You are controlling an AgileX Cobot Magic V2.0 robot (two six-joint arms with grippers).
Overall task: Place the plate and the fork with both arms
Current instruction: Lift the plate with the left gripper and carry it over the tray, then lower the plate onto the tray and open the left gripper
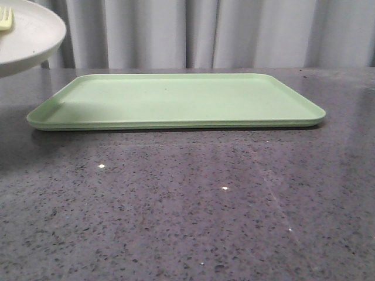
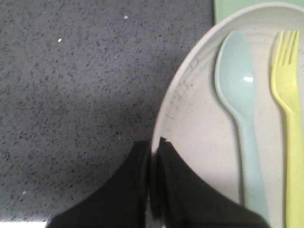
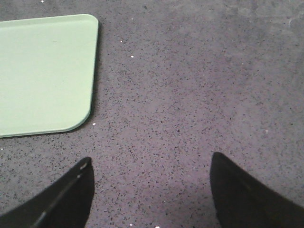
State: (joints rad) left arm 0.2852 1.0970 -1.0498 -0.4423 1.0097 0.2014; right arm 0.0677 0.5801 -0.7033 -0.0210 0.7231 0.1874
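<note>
Two utensils rode inside the plate (image 2: pixel 199 142) as I held it aloft at my left, above the speckled table (image 1: pixel 176 205) and just short of the green tray (image 1: pixel 176 99). My left claw (image 2: pixel 154 180) pinched its rim, fingers shut on the edge. The yellow fork (image 2: pixel 289 118) lay beside the pale blue spoon (image 2: pixel 240 104), tines pointing away from my fingers, toward the tray. My right claw (image 3: pixel 151 190) hung wide open, holding nothing.
</note>
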